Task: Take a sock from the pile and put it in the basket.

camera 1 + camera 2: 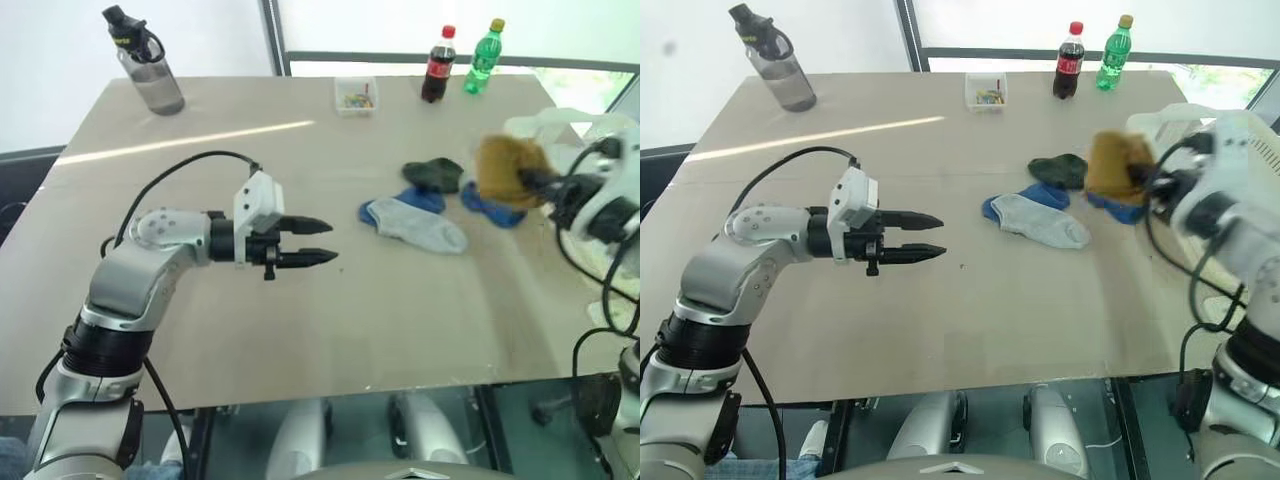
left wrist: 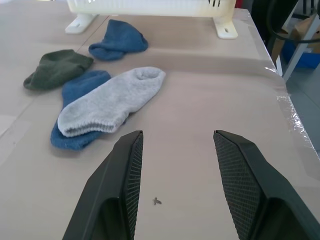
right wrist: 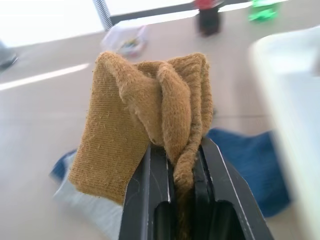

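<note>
Right gripper (image 3: 175, 172), at right of the eye views, is pinched on the mustard sock (image 3: 150, 125), lifted clear of the table (image 1: 300, 300) and hanging between the pile (image 1: 430, 205) and the basket (image 1: 1185, 120) at the right edge. Risk, judged: the grip takes only a narrow bunched fold at the sock's lower end, so a quick swing could tug it out short of the basket; the loose flap could also catch the basket's rim. In the right wrist view the sock is folded double, long axis running upward from the fingers, free end toward upper frame and flopping left. Left gripper (image 1: 315, 242), centre-left, has its fingers (image 2: 125, 185) spread and empty, pointing toward the pile.
</note>
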